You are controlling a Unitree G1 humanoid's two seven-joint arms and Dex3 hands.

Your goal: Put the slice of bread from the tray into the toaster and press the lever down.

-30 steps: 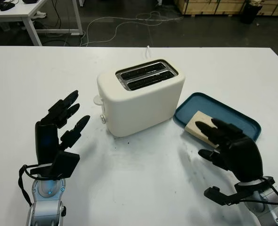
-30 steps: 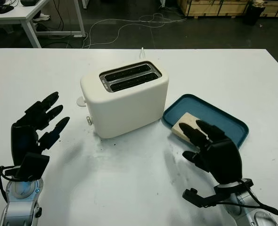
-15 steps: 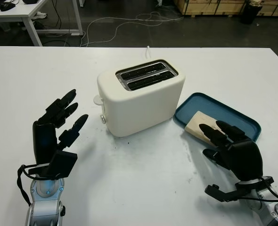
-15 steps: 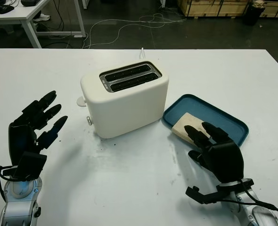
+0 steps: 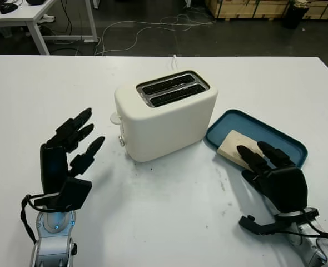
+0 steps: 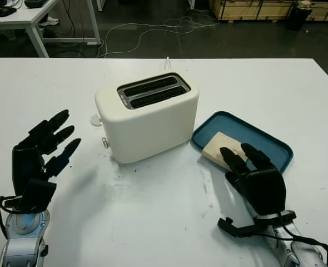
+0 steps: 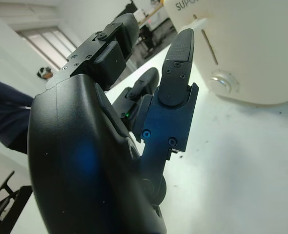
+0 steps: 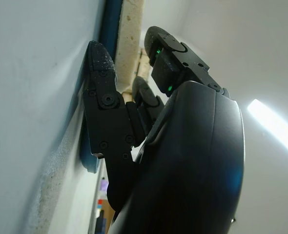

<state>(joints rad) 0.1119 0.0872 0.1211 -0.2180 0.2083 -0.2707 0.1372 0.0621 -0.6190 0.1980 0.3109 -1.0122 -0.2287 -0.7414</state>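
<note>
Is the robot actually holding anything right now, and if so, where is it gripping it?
Nothing is held yet. The right hand is open at the bread slice on the tray; the left hand is open beside the toaster.

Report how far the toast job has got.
Nothing is finished: both toaster slots are empty. In hand: the right hand, open, is at the bread slice on the blue tray. The left hand is open, left of the toaster. Left: grasp, insert, press the lever.
</note>
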